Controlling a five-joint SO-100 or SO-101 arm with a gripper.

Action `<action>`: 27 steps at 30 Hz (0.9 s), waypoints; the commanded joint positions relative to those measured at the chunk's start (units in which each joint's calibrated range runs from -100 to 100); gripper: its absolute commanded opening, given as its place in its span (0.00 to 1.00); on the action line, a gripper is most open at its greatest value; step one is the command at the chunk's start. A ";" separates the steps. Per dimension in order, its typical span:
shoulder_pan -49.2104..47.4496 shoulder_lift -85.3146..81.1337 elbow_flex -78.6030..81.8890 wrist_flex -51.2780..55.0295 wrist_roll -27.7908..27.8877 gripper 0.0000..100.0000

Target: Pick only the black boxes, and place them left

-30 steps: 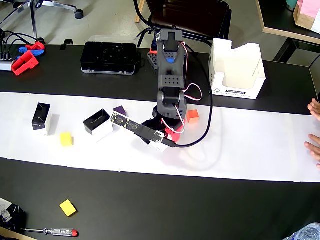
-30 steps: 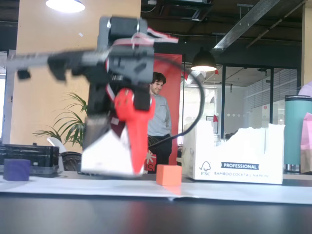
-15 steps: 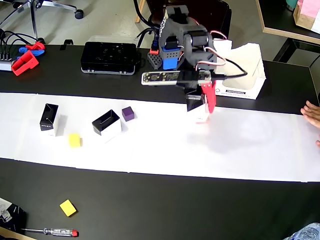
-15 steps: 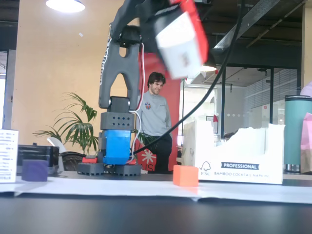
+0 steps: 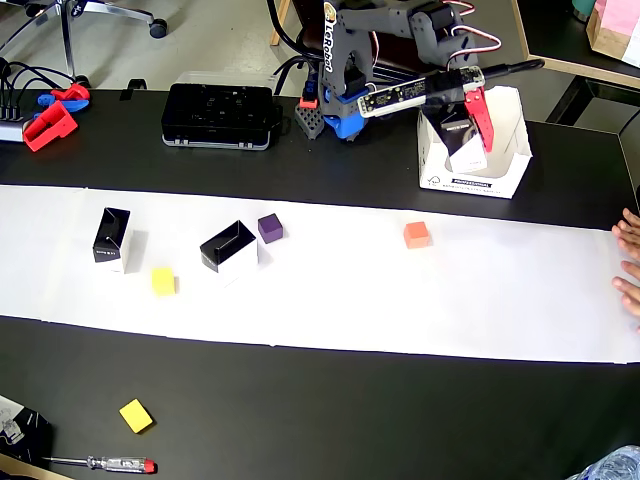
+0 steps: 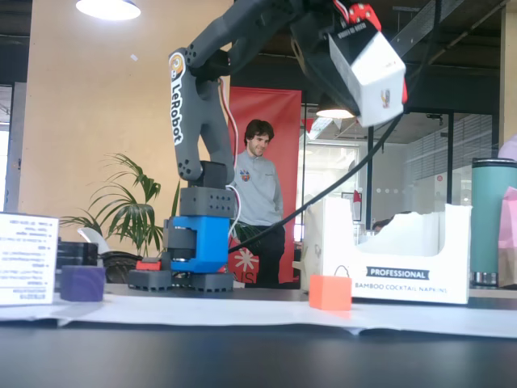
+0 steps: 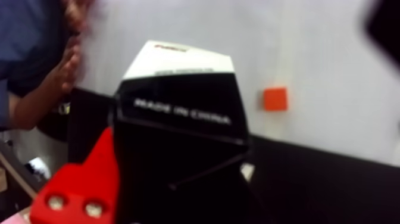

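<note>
My gripper (image 5: 468,140) is shut on a black box (image 5: 458,128) and holds it in the air over the white napkin carton (image 5: 505,172). In the fixed view the held box (image 6: 367,65) hangs high, tilted, white side showing. The wrist view shows it (image 7: 178,119) close up beside my red finger (image 7: 77,184). Two more black boxes stand on the white paper strip at the left in the overhead view, one at the far left (image 5: 112,238) and one nearer the middle (image 5: 228,250).
A purple cube (image 5: 270,228), an orange cube (image 5: 417,235) and a yellow cube (image 5: 163,281) lie on the paper (image 5: 400,300). Another yellow cube (image 5: 136,415) and a screwdriver (image 5: 100,464) lie on the near table. A flat black case (image 5: 218,115) sits at the back. A person's hand (image 5: 630,262) rests at the right edge.
</note>
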 commanded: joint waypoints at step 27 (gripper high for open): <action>-43.14 14.88 4.32 0.03 -20.02 0.05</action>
